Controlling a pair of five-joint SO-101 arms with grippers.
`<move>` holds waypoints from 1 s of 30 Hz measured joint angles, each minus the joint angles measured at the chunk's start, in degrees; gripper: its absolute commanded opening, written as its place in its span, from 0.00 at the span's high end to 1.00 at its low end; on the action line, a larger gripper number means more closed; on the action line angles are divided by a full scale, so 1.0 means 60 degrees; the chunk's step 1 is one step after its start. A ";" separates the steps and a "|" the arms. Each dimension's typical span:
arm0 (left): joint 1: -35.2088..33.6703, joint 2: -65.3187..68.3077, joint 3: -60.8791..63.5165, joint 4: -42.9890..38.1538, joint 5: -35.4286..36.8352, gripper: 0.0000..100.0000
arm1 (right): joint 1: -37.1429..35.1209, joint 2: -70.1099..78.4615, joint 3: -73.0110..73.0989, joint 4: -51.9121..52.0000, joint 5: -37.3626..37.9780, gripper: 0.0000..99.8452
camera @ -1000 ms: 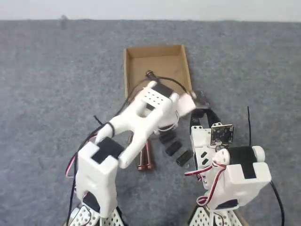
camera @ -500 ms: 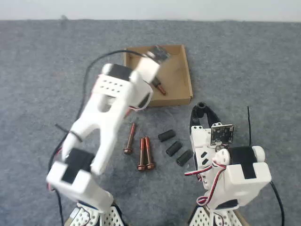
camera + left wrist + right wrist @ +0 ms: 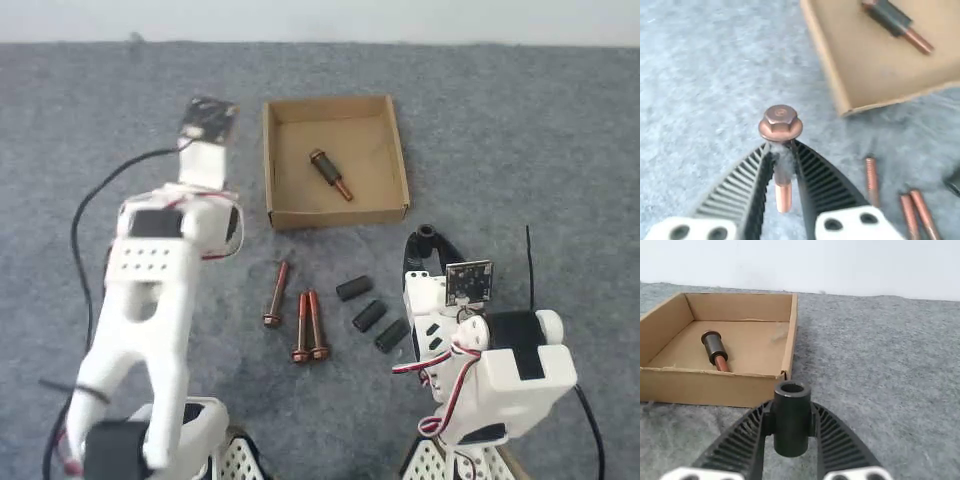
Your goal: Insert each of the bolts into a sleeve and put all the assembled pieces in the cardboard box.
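Cardboard box (image 3: 268,170) sits open on the grey carpet (image 3: 520,130). One piece (image 3: 329,173), a bolt inside a sleeve, lies slanted on its floor, near the middle.

Left gripper (image 3: 781,150) is beside the box, off its left wall. Its jaws are pinching a copper bolt (image 3: 780,126) by the shank, just under the hexagonal head, and the threaded end sticks out between the jaws toward the wrist.

Right gripper (image 3: 790,407) is in front of the box, near its front right corner. Its jaws are clamped on a black sleeve (image 3: 790,427) that stands upright with the open hole on top. In the high view this sleeve shows just in front of that corner, apart from the box.

Three loose bolts (image 3: 301,326) lie on the carpet in front of the box. Two are side by side and close together, and the third is just beside them, on the side of the left arm (image 3: 150,300), a little tilted. Three loose sleeves (image 3: 369,316) lie in a slanted row next to them, between the bolts and the right arm (image 3: 490,370), each apart from the others.
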 measured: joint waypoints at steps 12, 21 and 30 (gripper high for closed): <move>-0.1187 -0.4264 0.5656 -0.4293 0.1084 0.99 | 0.0000 0.0000 0.0000 0.0000 0.0000 0.99; -0.1187 -0.7062 0.8220 -0.6300 0.1128 0.99 | 0.0000 0.0015 -0.1084 0.0073 0.0000 0.99; -0.1187 -0.8850 0.9465 -0.6945 0.1128 0.99 | 0.0000 0.0073 -0.3326 0.1802 0.0000 0.99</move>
